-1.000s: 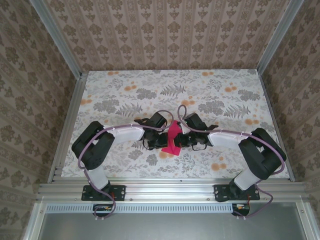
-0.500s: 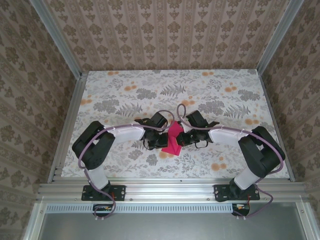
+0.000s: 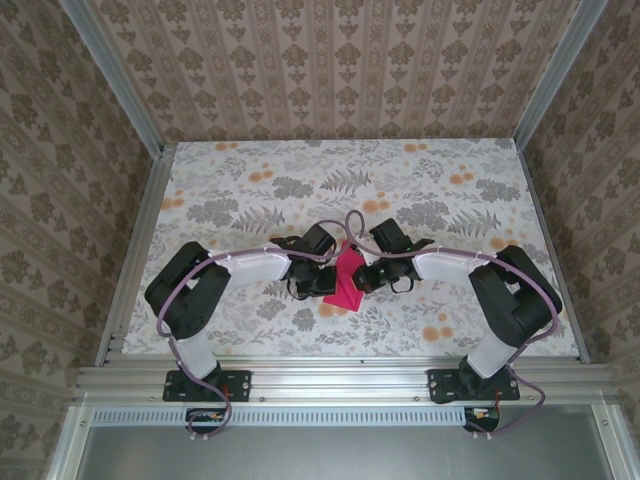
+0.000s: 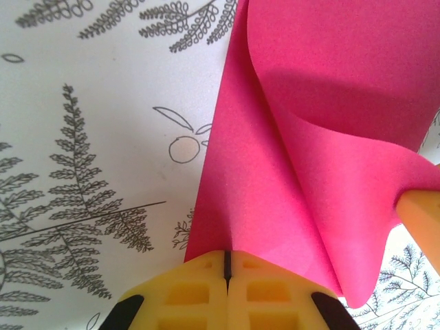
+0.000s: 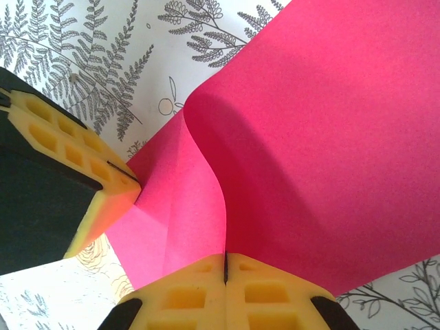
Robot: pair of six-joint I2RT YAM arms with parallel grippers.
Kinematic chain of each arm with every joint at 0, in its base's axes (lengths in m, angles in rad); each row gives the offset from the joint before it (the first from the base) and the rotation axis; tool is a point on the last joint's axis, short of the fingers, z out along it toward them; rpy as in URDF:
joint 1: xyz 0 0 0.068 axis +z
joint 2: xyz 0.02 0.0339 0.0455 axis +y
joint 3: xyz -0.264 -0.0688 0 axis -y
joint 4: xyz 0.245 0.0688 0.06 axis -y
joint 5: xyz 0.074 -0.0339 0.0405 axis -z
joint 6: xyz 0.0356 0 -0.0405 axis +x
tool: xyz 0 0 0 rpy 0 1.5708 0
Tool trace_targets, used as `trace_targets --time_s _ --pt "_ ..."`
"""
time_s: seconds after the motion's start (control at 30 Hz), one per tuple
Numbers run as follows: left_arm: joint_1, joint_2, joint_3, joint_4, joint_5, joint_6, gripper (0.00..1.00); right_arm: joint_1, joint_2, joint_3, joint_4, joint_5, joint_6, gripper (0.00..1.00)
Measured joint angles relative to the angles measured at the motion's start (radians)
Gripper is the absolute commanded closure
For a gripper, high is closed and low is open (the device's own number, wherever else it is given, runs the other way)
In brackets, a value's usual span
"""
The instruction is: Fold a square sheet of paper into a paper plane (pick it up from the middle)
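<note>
The thin, matte magenta-pink sheet of paper [image 3: 346, 282], creased and curling into a narrow shape, sits mid-table [image 3: 240, 200] over the fern print, between both arms. The left end effector [image 4: 225, 265] pinches one edge between closed yellow grid-moulded foam pads [image 4: 185, 297]. The right end effector [image 5: 225, 265] is clamped on the opposite edge.

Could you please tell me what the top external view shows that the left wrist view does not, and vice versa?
Top external adds the layout: the left gripper and right gripper meeting over the middle of the table from opposite sides, with patterned walls around. Left wrist adds the grip: yellow fingers shut on an edge of the square sheet of paper, a flap curving over to the right gripper's fingertip. Both show that magenta sheet and the fern-print table.
</note>
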Motion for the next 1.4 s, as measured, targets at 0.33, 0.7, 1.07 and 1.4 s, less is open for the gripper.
trace_targets --time_s 0.33,0.7,1.07,1.4 --pt "-0.002 0.000 0.002 -0.003 -0.001 0.004 1.00 -0.011 0.004 0.001 0.000 0.011 -0.034 0.95" --pt "-0.006 0.002 0.008 -0.011 -0.008 0.008 1.00 -0.012 0.014 0.001 0.002 0.034 -0.035 0.95" --pt "-0.006 0.006 0.014 -0.019 -0.008 0.015 1.00 -0.012 0.014 -0.006 0.016 0.054 -0.023 0.94" --pt "-0.006 0.008 0.018 -0.023 -0.008 0.016 1.00 -0.013 -0.024 -0.038 0.018 0.040 0.002 0.94"
